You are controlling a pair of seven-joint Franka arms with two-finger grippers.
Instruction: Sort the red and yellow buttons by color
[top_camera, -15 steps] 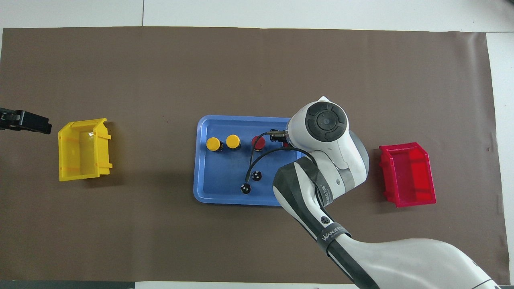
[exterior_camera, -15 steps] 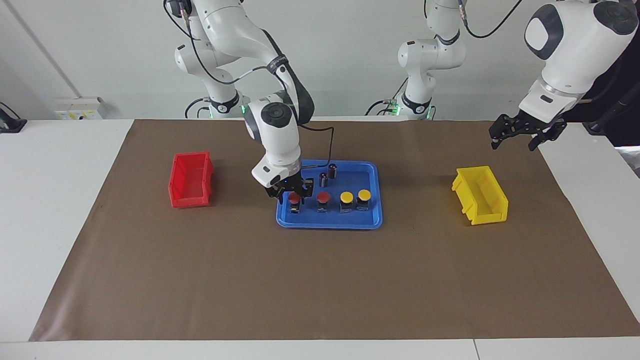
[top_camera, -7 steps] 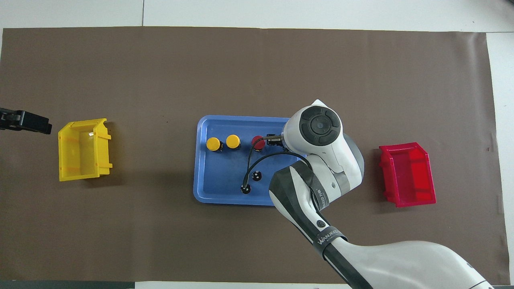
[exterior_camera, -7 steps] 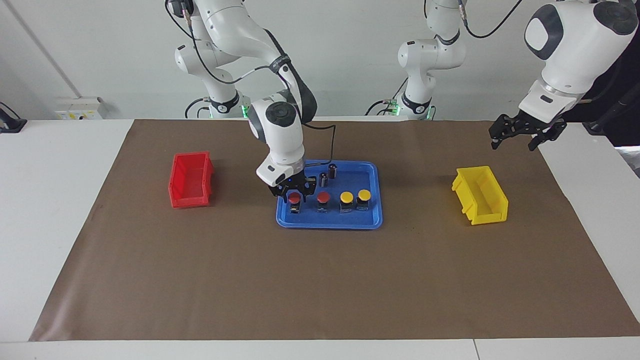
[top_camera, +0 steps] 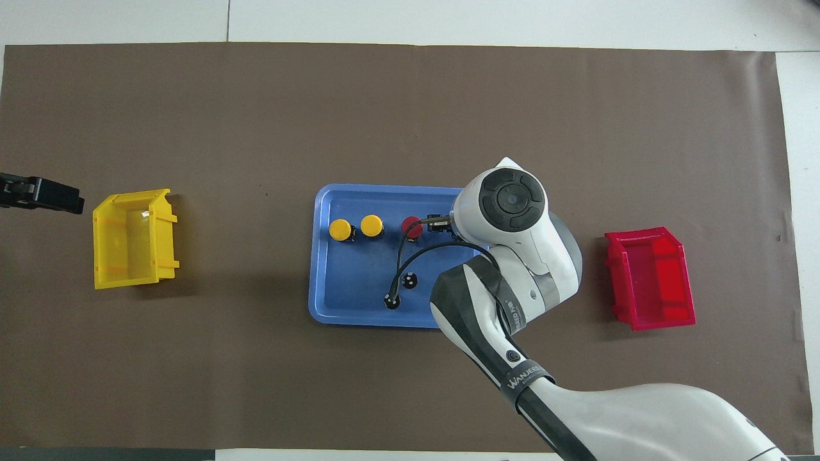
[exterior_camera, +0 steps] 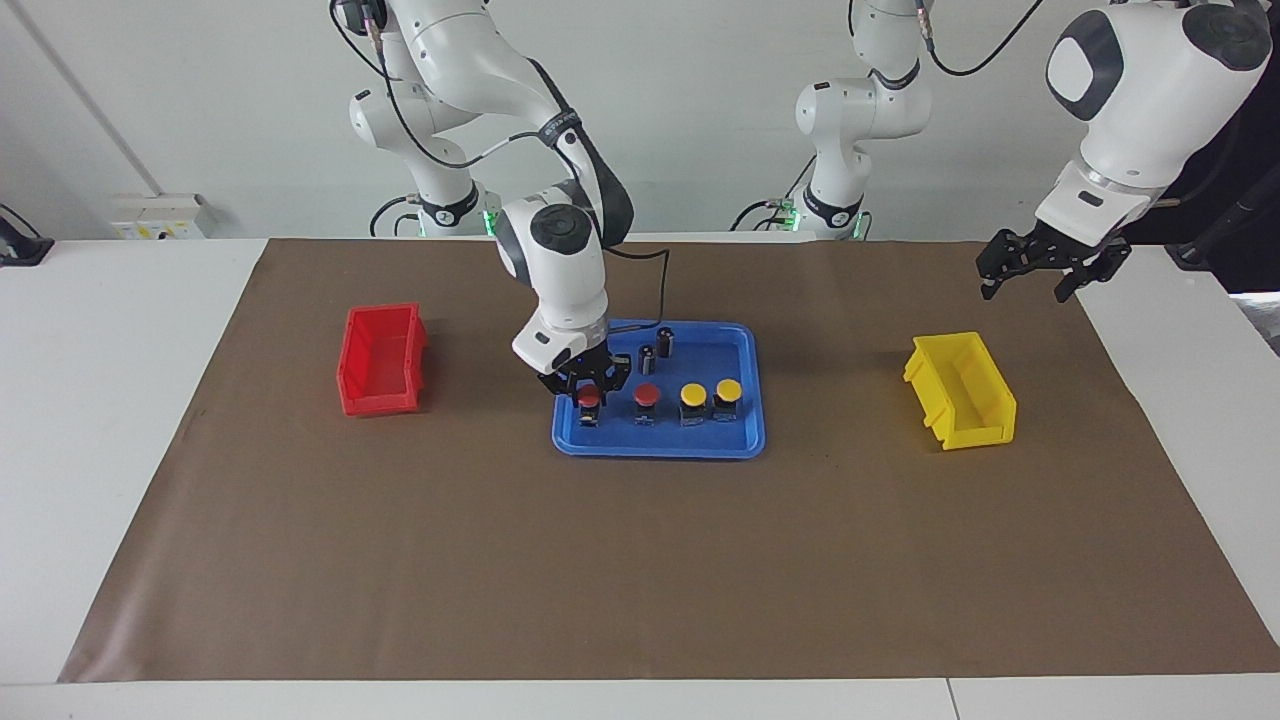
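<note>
Brown mat; blue tray [exterior_camera: 745,436] holds four buttons [exterior_camera: 694,396].

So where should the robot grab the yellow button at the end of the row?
Probably by the black boxy base of that yellow button, coming straight down from above. Its domed cap is round and slippery, while the base has flat sides. It stands upright in the blue tray with another yellow button close beside it, so the fingers should go on its nearer and farther faces.
</note>
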